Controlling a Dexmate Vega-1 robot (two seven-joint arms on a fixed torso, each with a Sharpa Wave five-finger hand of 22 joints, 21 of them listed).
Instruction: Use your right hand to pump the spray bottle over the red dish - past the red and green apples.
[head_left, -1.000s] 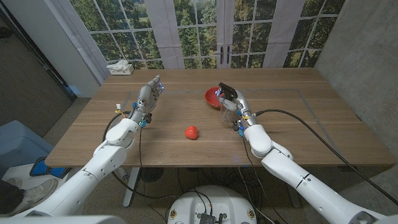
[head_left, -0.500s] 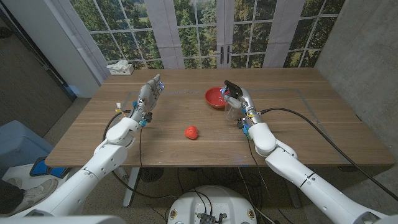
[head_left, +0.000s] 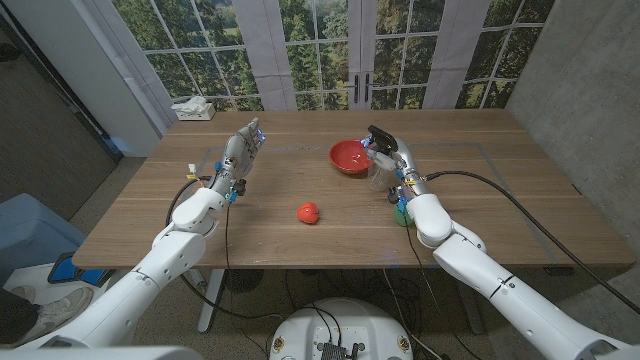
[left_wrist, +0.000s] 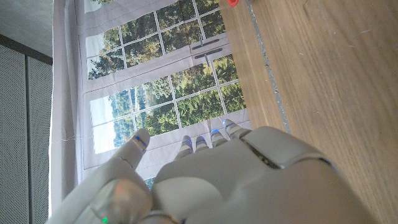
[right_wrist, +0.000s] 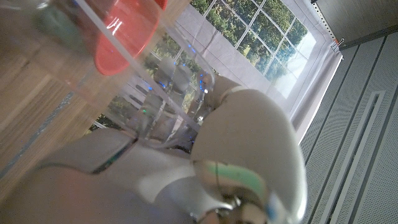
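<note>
My right hand (head_left: 391, 165) grips a clear spray bottle (head_left: 379, 166) with a black head, held upright just right of the red dish (head_left: 347, 157) at the table's far middle. The right wrist view looks through the clear bottle (right_wrist: 93, 56) with its thin tube, and the red dish (right_wrist: 127, 30) shows beyond it. A red apple (head_left: 308, 212) lies on the table nearer to me. A green apple (head_left: 401, 214) peeks out beside my right wrist, mostly hidden. My left hand (head_left: 243, 149) is raised at the left with fingers straight and apart, holding nothing; its palm side shows in the left wrist view.
A white tissue box (head_left: 193, 108) sits at the table's far left corner. The wooden table (head_left: 500, 200) ends near tall windows at the back. A grey wall stands on the right.
My right hand has carried the bottle a little to the right and farther away, off the dish's rim. The green apple has come into view by the wrist. The left hand is unmoved.
</note>
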